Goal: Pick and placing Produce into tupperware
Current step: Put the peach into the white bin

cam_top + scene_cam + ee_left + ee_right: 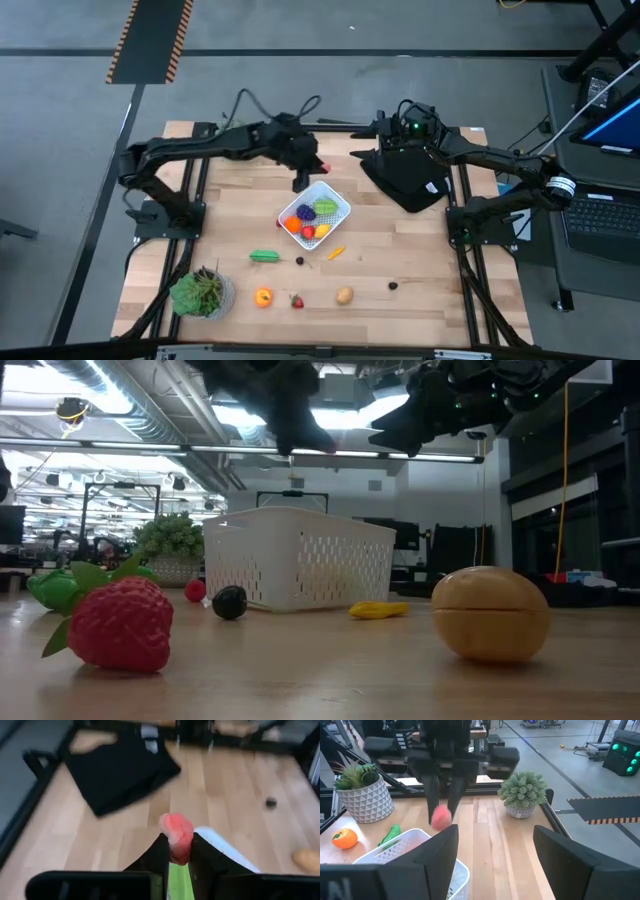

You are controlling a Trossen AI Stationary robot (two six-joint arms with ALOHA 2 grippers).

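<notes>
While clamped on a pink-red fruit (176, 836), left gripper (301, 179) hovers above basket (338, 200) edge, centre frame | right gripper (495, 852), jaws apart, waits upper right | risk: early release drops fruit outside the rim

One white tupperware (337, 203) is counted, with five produce pieces (308, 220) inside. Eight more pieces (264, 256) are spotted loose on the desk (420, 270), one pink piece (177, 836) is held aloft, plus two potted plants (522, 793) and one black cloth (410, 176).
</notes>
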